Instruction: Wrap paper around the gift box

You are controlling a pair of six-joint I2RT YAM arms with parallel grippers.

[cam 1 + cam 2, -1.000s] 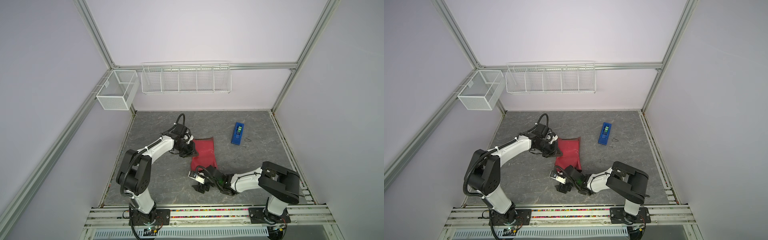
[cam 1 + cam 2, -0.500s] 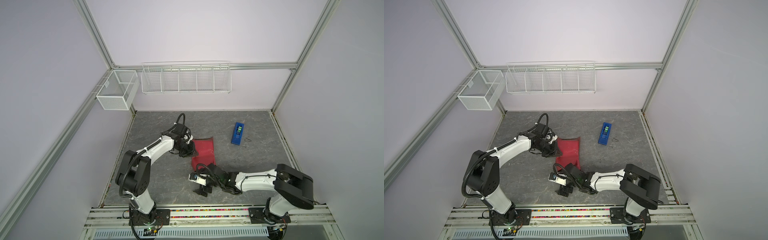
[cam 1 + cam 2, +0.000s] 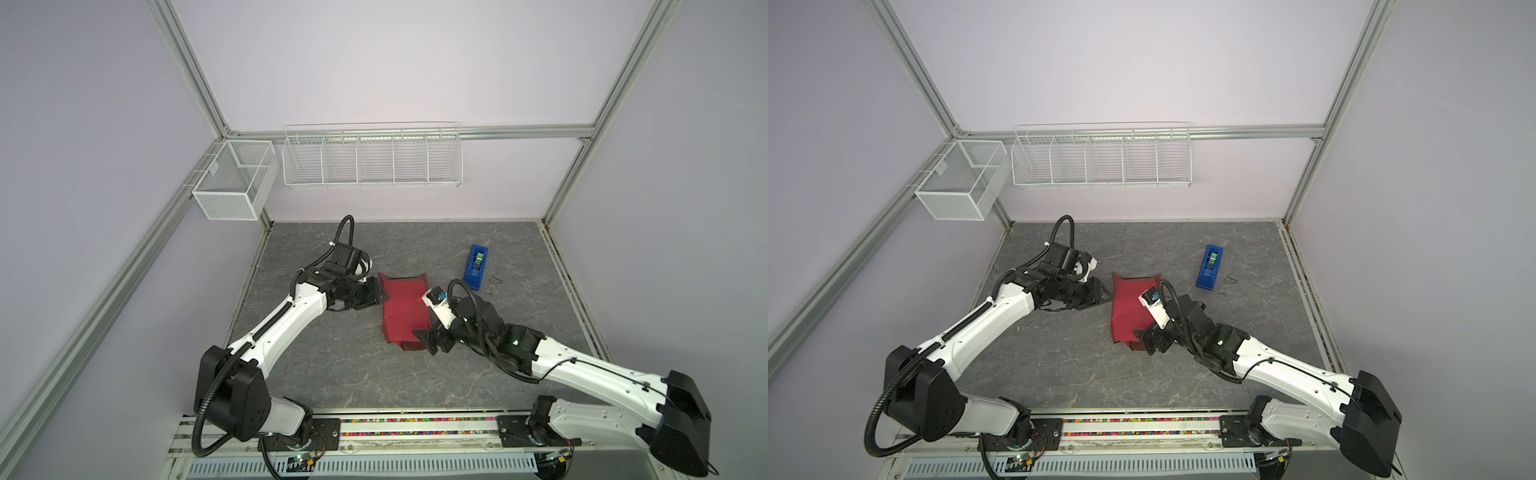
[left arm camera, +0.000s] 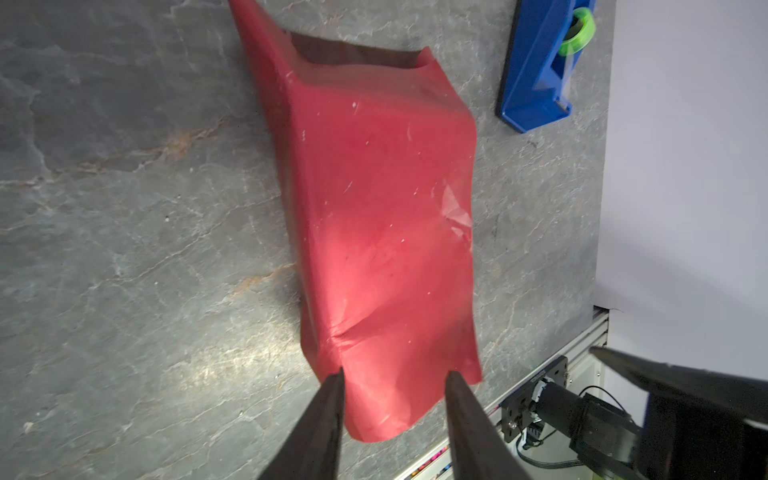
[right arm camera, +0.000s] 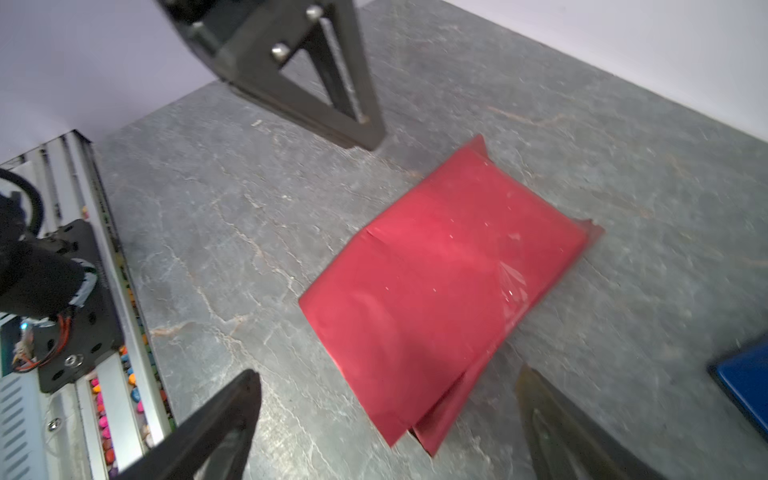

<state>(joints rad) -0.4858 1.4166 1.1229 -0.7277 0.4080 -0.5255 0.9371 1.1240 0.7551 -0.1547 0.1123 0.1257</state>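
Slip is our worry: on the bench (image 3: pixel 332 374) the paper (image 3: pixel 405 309) lies as a loose tube over the box, which we cannot see, both ends unfolded. The left tool (image 4: pixel 395 374) stands apart at one end and the right tool (image 5: pixel 388 376) wide apart at the other, so neither grips anything; a nudge may shift the box or spring the folds. Nearby, the dispenser (image 3: pixel 476 266) blocks nothing.

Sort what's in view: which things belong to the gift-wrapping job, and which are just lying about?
Job in hand:
paper, folded into a sleeve
gift box, presumably inside the sleeve; not visible
tape dispenser, likely for sealing

Lying about:
mesh basket, hung above the table
wire rack, hung on the back wall
small dark scrap beside the dispenser
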